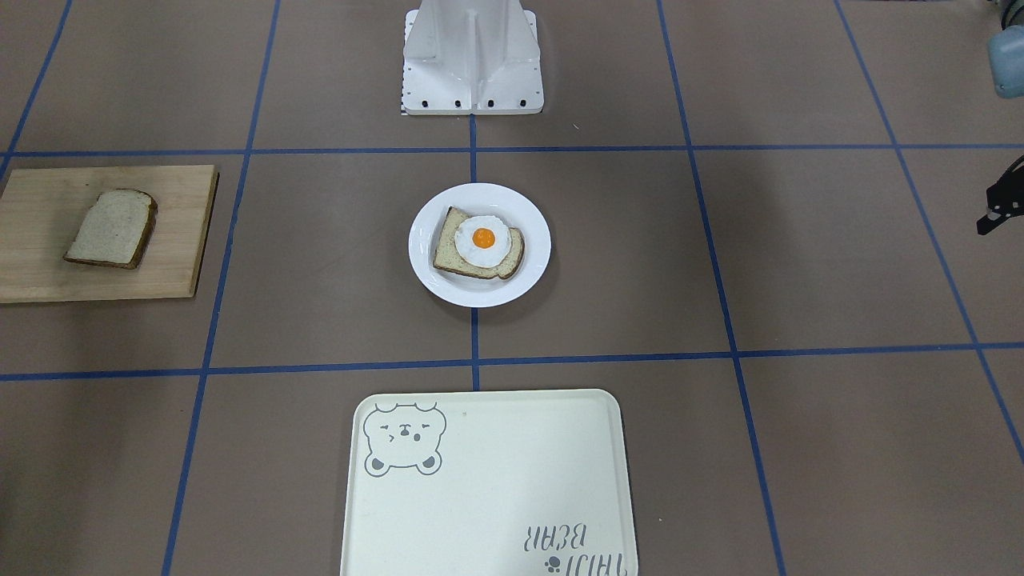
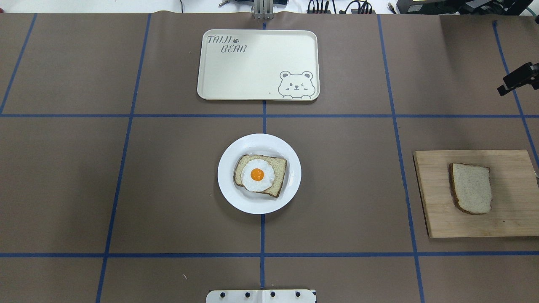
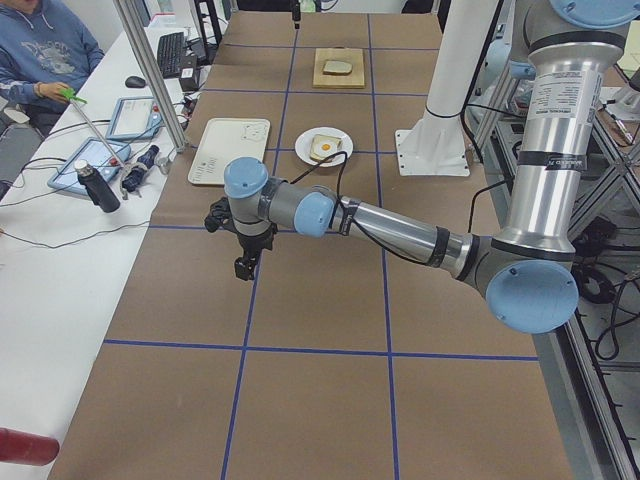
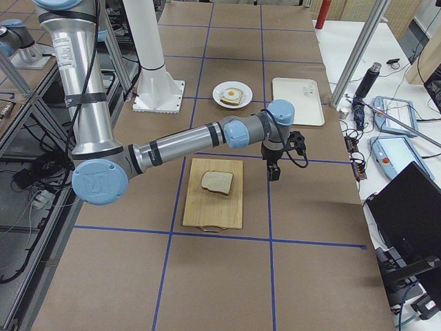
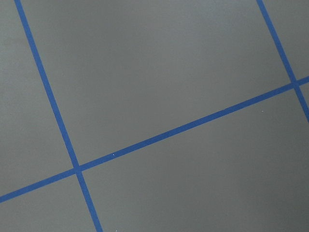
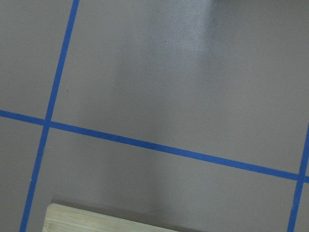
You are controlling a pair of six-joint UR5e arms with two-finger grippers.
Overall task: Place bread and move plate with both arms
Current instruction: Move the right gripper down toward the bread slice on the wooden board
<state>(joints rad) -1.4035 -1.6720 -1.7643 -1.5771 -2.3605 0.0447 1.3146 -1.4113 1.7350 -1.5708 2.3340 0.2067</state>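
Observation:
The plain bread slice (image 1: pixel 112 228) lies on a wooden cutting board (image 1: pixel 48 264), seen at the right of the overhead view (image 2: pixel 471 188). The white plate (image 2: pixel 229 193) sits at the table's middle and holds a bread slice with a fried egg (image 2: pixel 257 174). My right gripper (image 2: pixel 503 89) hangs above bare table beyond the board's far side, only partly in frame; it also shows in the right side view (image 4: pixel 273 172). My left gripper (image 1: pixel 988 224) hangs over bare table far to the left of the plate (image 3: pixel 243 265). I cannot tell whether either gripper is open or shut. Neither holds anything.
A cream rectangular tray with a bear drawing (image 2: pixel 252 71) lies past the plate on the far side. The white fixed stand (image 1: pixel 472 56) is at the robot's side. The board's corner (image 6: pixel 96 220) shows in the right wrist view. Blue tape lines grid the brown table.

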